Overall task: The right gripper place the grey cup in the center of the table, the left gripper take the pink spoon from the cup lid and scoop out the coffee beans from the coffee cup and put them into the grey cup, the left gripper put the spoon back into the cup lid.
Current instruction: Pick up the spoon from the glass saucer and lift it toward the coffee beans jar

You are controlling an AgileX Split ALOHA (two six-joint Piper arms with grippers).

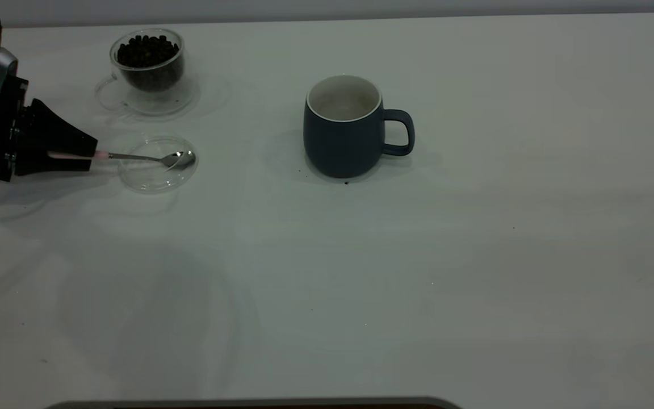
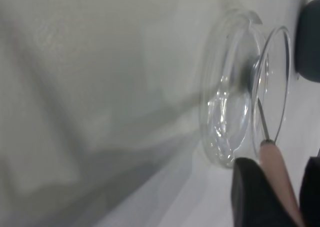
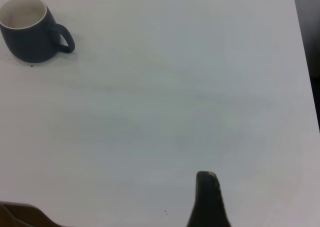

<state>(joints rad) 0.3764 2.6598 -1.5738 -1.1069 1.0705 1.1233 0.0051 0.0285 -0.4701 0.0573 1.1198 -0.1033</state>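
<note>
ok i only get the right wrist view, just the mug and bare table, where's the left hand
observer: the left hand is at the table's left side, closing on the spoon's pink handle.
operator: is the spoon out of the lid
observer: no, its bowl sits over the lid; I can't tell if it touches the glass.
operator: and the beans
observer: the beans fill the glass cup, just beyond the lid, toward the far edge.
</note>
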